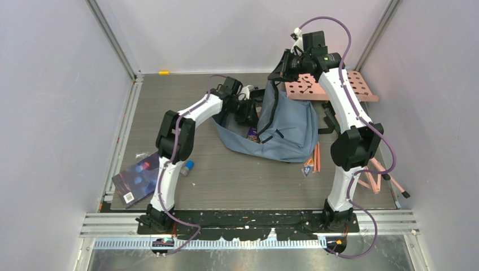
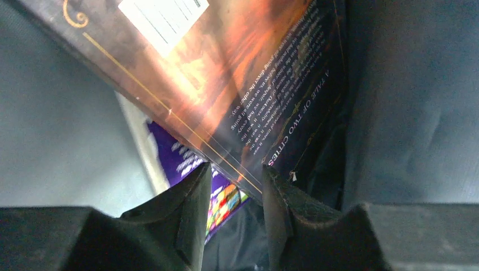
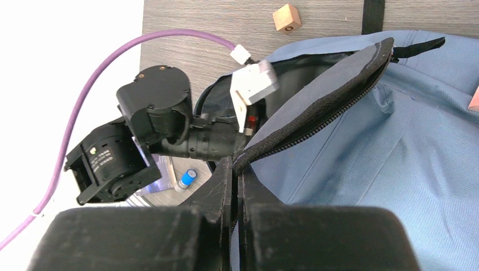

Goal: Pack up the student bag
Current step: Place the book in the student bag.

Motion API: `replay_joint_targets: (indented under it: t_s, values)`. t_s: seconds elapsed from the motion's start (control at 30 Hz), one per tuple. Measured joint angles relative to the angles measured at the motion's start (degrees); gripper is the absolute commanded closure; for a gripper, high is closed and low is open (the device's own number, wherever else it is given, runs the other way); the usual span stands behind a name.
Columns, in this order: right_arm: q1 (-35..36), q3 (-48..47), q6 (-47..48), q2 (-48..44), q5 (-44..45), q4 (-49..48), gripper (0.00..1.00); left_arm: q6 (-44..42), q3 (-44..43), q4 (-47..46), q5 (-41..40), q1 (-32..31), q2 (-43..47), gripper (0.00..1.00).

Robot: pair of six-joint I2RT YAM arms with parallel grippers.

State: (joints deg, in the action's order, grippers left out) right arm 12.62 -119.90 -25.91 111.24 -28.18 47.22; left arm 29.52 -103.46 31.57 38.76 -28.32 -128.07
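Pressed together, my right claw (image 3: 237, 168) pinched the zip rim of the student bag (image 1: 294, 127) lying mid-frame on the tabletop (image 1: 237, 186), while my left claw (image 2: 237, 172) stood part-spread around the corner of a book (image 2: 237, 73) inside it.

left gripper (image 2: 237, 172) reaching inside the student bag (image 1: 294, 127) — visible from above.

One student bag (image 1: 294, 124). Three books: a dark book (image 2: 237, 84) whose corner dips between the left jaws, a purple book (image 2: 181, 155) just behind it, and a third book (image 1: 135, 179) on the desk (image 1: 237, 186), well apart from both pairs of jaws. One wooden cube (image 3: 286, 18) beyond the right jaws. One blue-capped cylinder (image 3: 187, 178). One pegboard (image 1: 364, 87).
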Motion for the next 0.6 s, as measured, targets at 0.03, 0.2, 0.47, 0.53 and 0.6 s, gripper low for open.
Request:
replay_joint_targets:
  t_s: [0.03, 0.2, 0.47, 0.53, 0.6]
  values:
    - [0.0, 0.0, 0.0, 0.0, 0.0, 0.0, 0.99, 0.0, -1.2, -0.3, 0.4, -0.5, -0.9, 0.6]
    - [0.0, 0.0, 0.0, 0.0, 0.0, 0.0, 0.99, -0.1, -5.9, -2.2, 2.4, -2.5, -4.7, 0.61]
    - [0.0, 0.1, 0.0, 0.0, 0.0, 0.0, 1.0, -2.3, -6.1, -2.6, 2.9, -3.0, -5.3, 0.52]
    - [0.0, 0.1, 0.0, 0.0, 0.0, 0.0, 0.99, -3.2, -5.7, -2.6, 2.1, -2.7, -4.9, 0.49]
    - [0.0, 0.1, 0.0, 0.0, 0.0, 0.0, 0.99, -4.2, -4.9, -2.4, 1.0, -2.4, -3.5, 0.45]
